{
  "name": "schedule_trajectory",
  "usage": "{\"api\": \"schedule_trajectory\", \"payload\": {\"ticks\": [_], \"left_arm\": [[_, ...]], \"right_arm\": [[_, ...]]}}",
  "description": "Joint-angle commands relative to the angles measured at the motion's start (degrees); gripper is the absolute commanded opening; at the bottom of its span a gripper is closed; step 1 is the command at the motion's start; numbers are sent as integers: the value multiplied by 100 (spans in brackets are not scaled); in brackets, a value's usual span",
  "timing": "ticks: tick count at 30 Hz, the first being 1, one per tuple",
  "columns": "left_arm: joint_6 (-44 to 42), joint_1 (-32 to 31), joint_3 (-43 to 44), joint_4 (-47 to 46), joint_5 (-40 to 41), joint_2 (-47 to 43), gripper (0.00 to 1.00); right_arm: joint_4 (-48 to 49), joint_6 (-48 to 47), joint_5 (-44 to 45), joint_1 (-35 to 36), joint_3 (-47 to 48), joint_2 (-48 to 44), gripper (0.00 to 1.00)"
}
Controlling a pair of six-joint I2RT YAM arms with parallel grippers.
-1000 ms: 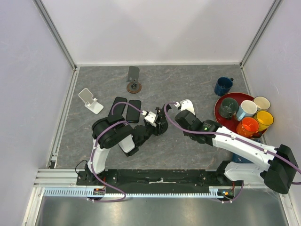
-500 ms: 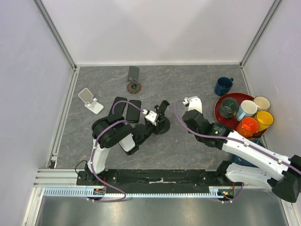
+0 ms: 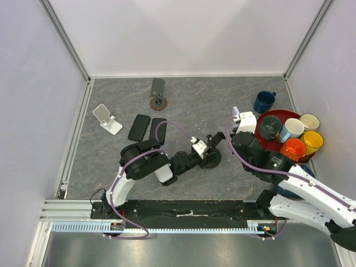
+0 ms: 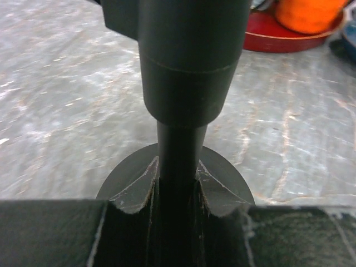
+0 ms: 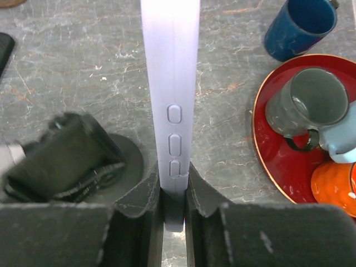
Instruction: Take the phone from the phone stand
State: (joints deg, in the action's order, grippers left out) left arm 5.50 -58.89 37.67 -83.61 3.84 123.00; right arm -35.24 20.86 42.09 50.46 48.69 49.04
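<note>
Lavender plastic marks the phone (image 5: 171,83), which is seen edge-on in the right wrist view with its side buttons facing the camera. It is clamped upright at its lower end between the pads of the right gripper (image 5: 173,186). It is not touched by the phone stand (image 5: 67,158), which is seen to its left in that view, apart from it and lower. In the overhead view the phone is carried near the red tray (image 5: 278,161), with bare table (image 3: 211,100) showing between it and the stand. The stand's dark post is pinched by the left gripper (image 4: 177,181), whose fingers are closed on it just above the round base. The base appears to be resting on the grey, stone-patterned surface.

The main part of the task can be judged done: the phone is out of the cradle, and the stand is held down by the other arm. What is left, as far as can be judged, is for the phone to be set down somewhere and for both grips to be let go. How high the phone is carried cannot be told.

Further out, two dark phones (image 3: 139,127) are laid side by side at the left, with a white stand (image 3: 107,119) beyond them. A dark stand (image 3: 158,94) is placed near the far wall, and a blue mug (image 3: 264,102) just beside the tray of mugs.
</note>
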Motion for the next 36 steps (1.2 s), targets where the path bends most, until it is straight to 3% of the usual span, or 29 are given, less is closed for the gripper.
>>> {"api": "schedule_trajectory", "payload": {"ticks": [1, 4, 7, 11, 17, 27, 34, 36], "left_arm": [[-75, -421, 232, 284, -480, 295, 14], [-58, -553, 329, 398, -428, 321, 21], [13, -562, 329, 433, -384, 339, 34], [39, -562, 241, 442, -59, 269, 60], [39, -562, -49, 294, 91, -3, 79], [48, -562, -1068, -270, 609, -934, 86], [601, -562, -2209, -155, 1233, -2454, 84], [663, -562, -2413, 98, 1303, -3331, 83]], "right_arm": [[273, -196, 519, -18, 193, -333, 0], [176, -258, 599, -10, 273, -430, 0], [123, -311, 696, -18, 308, -544, 0], [62, -364, 748, -10, 308, -667, 0], [0, -407, 792, -10, 308, -843, 0], [9, -504, 784, -10, 369, -1010, 0], [105, -794, 433, -18, 650, -896, 0], [202, -855, 188, -18, 695, -826, 0]]}}
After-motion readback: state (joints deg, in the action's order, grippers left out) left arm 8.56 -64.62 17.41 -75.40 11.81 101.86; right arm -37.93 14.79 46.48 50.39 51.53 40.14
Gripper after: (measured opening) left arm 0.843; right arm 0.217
